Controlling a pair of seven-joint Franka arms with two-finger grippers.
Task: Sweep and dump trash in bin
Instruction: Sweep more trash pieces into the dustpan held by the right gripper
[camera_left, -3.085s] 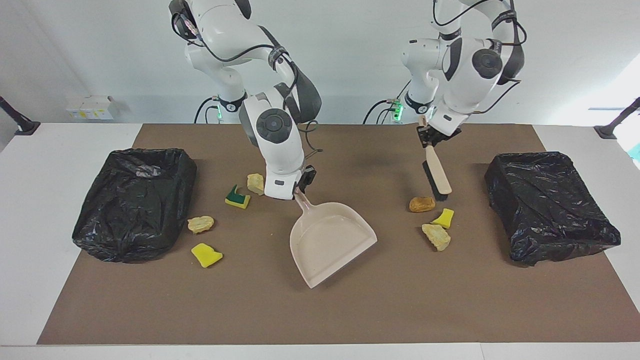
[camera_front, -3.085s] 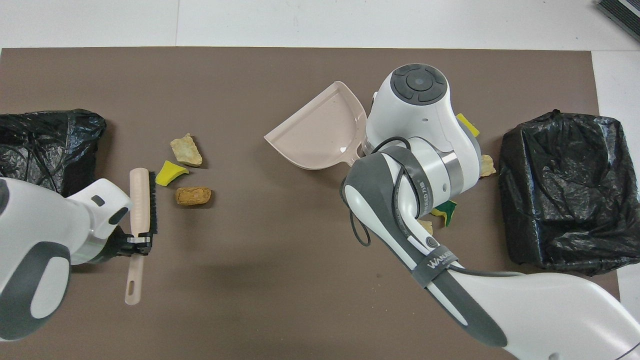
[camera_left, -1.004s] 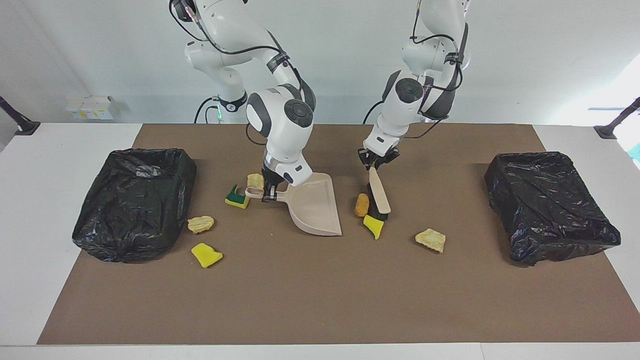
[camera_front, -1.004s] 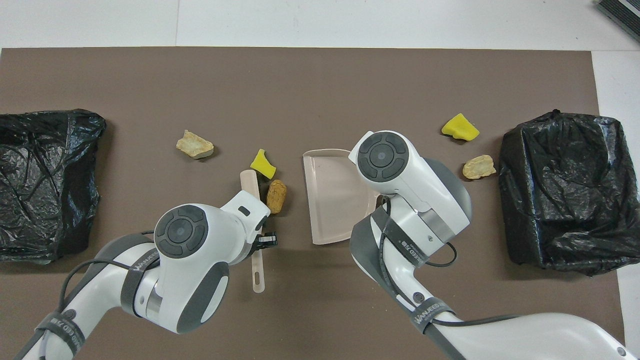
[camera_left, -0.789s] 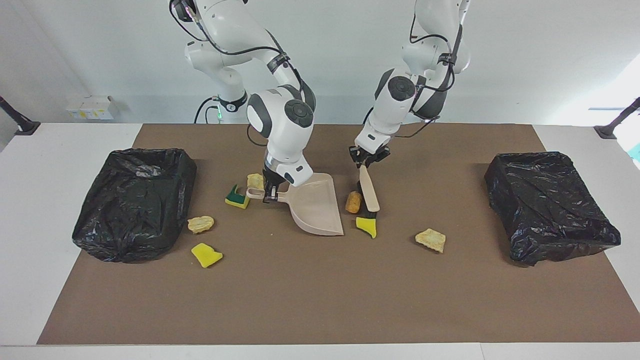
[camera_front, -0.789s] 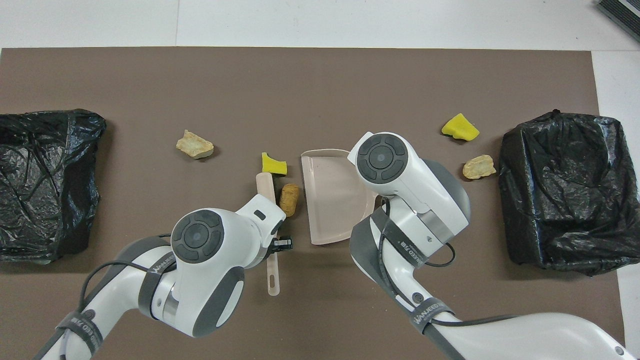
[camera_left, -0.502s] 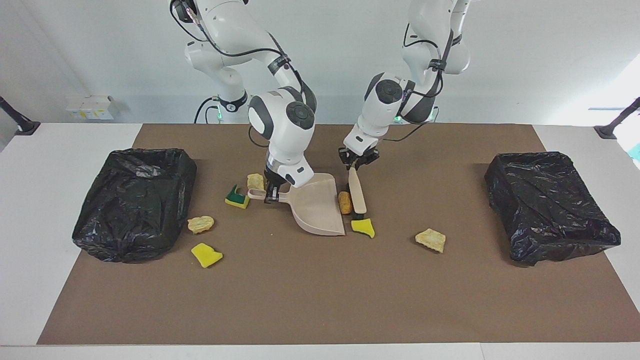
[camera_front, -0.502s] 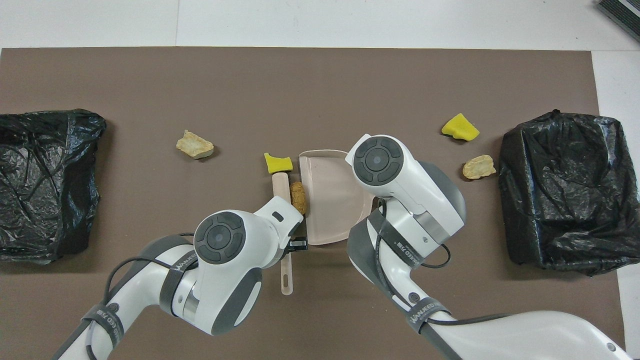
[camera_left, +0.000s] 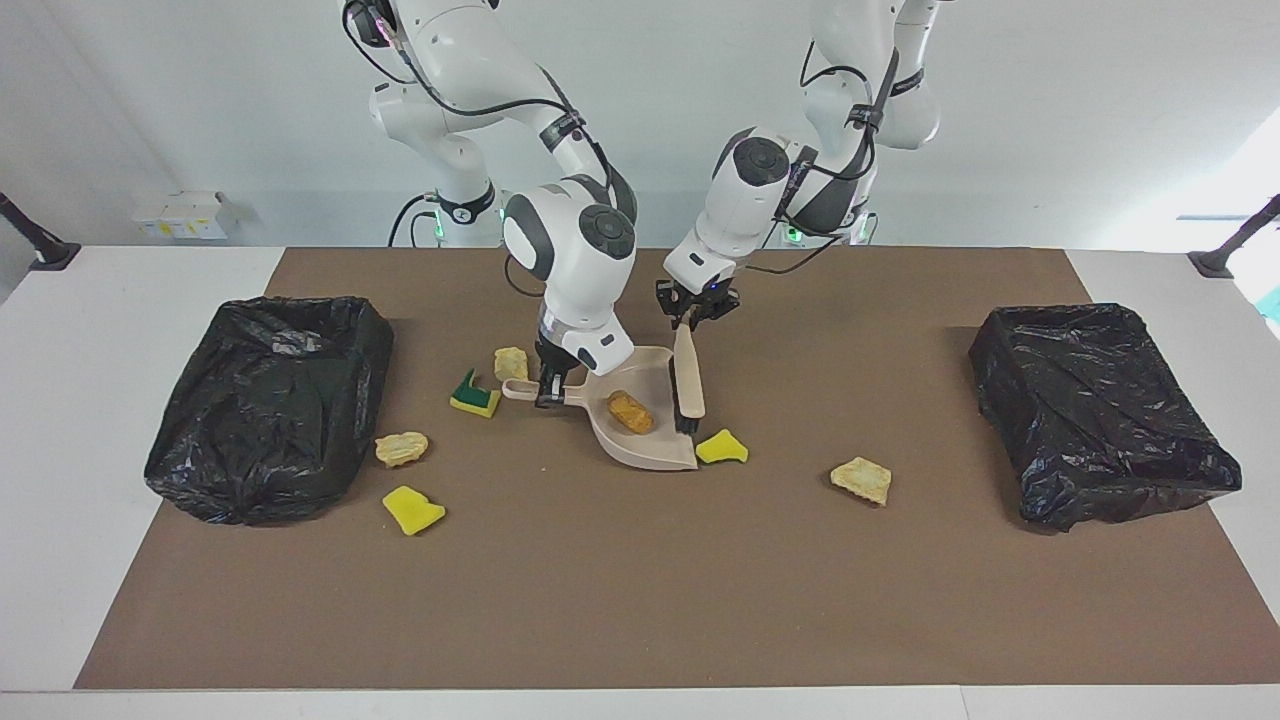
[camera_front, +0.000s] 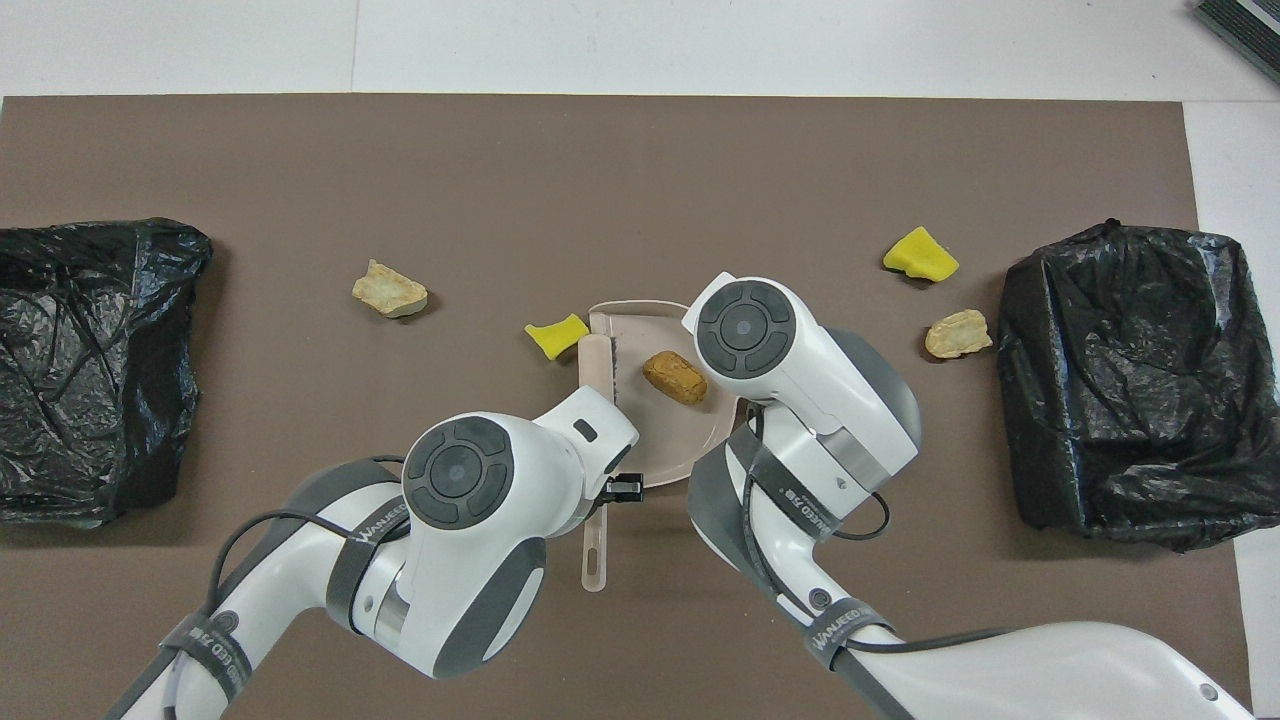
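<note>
1. Left gripper (camera_left: 697, 318): clamped on the brush (camera_left: 686, 385) handle; bristles at the dustpan's open edge.
2. Right gripper (camera_left: 547, 390): closed on the handle of the dustpan (camera_left: 650, 448), mid-mat.
3. Orange-brown lump (camera_left: 630, 411): inside the dustpan.
4. Yellow sponge chunk (camera_left: 722, 448): on the mat (camera_left: 640, 600), just beside the dustpan lip.
5. Beige lump (camera_left: 862, 480): toward the left arm's end.
6. Green-backed sponge (camera_left: 474, 398), two beige lumps (camera_left: 402, 447), yellow chunk (camera_left: 412, 511): toward the right arm's end, near the bin (camera_left: 268, 405).
7. Second bin (camera_left: 1100, 410): left arm's end of the mat.
</note>
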